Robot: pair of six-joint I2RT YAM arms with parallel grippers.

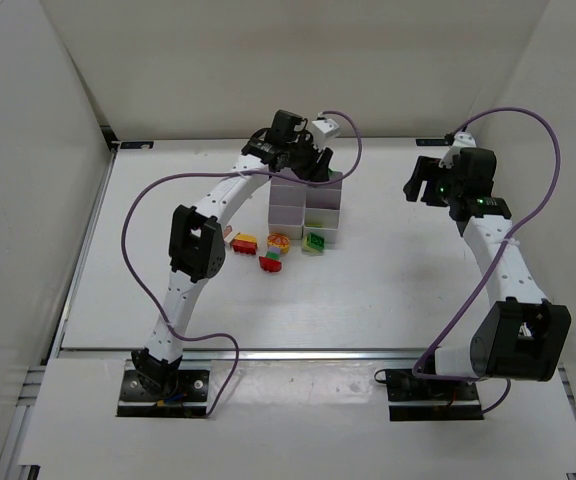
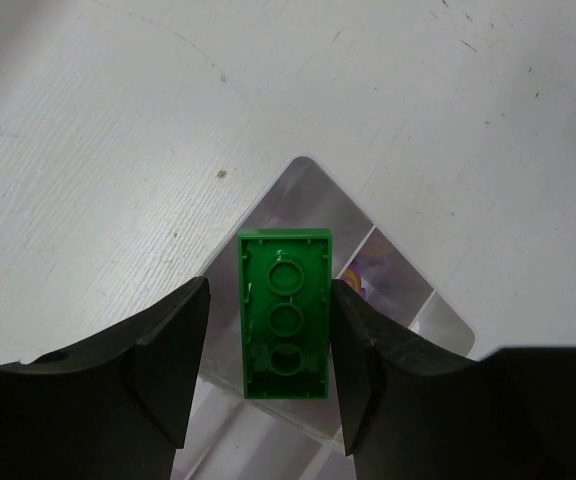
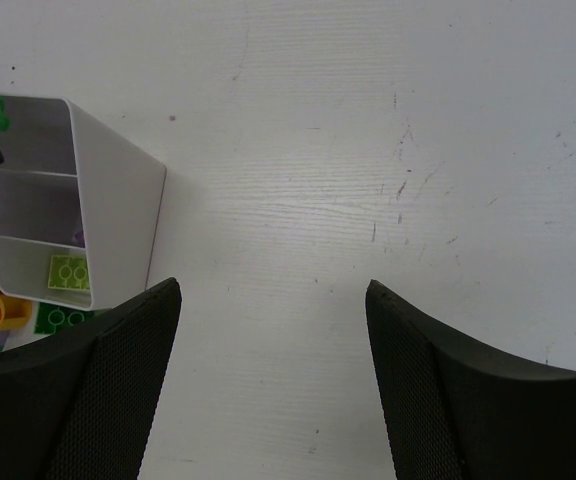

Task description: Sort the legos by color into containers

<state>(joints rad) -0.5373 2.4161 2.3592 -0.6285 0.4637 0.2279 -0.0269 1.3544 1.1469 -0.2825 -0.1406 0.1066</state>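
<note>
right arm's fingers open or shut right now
Open: the right arm's black fingers stand wide apart, holding nothing, with only white table showing between them.

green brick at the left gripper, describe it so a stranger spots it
Find the white containers on the table; the left gripper hangs over their corner cell. Between its fingers is the green brick, hollow underside showing three round tubes, unlike the legos loose beside them.

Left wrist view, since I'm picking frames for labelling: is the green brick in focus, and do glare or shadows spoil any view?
Left wrist: the green brick is sharp, its underside tubes readable; the container beneath is hazy with sheen. Right wrist: table scratches are crisp, the fingers near-black, a faint shadow beside the container. Top: even light, soft shadows, loose bricks too small for detail.
</note>
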